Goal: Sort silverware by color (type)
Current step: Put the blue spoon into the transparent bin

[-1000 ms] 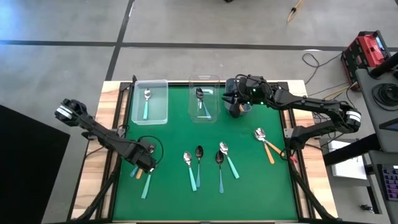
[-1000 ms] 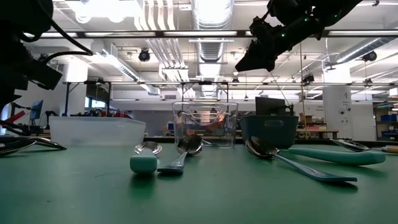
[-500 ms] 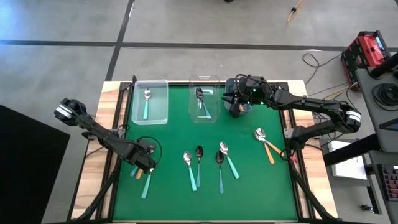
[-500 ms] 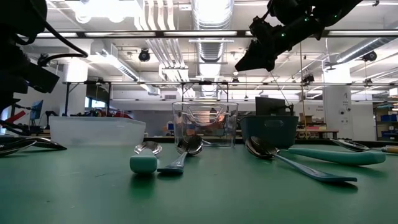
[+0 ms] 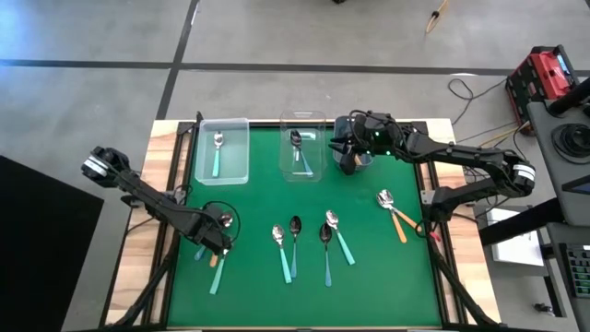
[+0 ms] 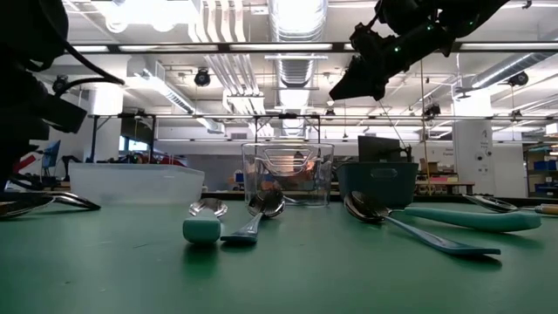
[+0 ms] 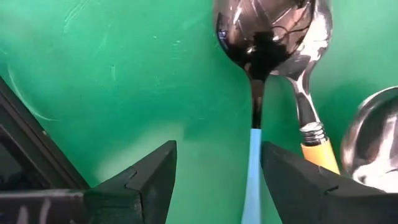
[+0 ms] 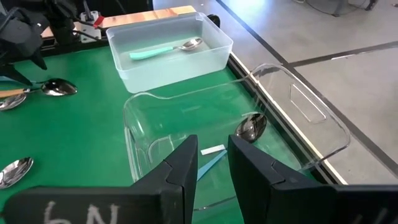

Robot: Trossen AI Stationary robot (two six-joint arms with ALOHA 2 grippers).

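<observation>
Blue-handled spoon (image 7: 255,106) between wide left jaws (image 7: 217,171), untouched; right jaws (image 8: 212,163) narrow, empty, above clear bin (image 8: 273,118).

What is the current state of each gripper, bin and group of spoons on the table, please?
Left gripper: open, low over a blue-handled spoon.
Right gripper: empty, raised near the grey bin.
Frosted bin: holds one mint-handled spoon.
Clear bin: holds one blue-handled spoon.
Middle spoons: four lying loose on the mat.
Orange-handled spoons: lying on the mat, unsorted.
</observation>
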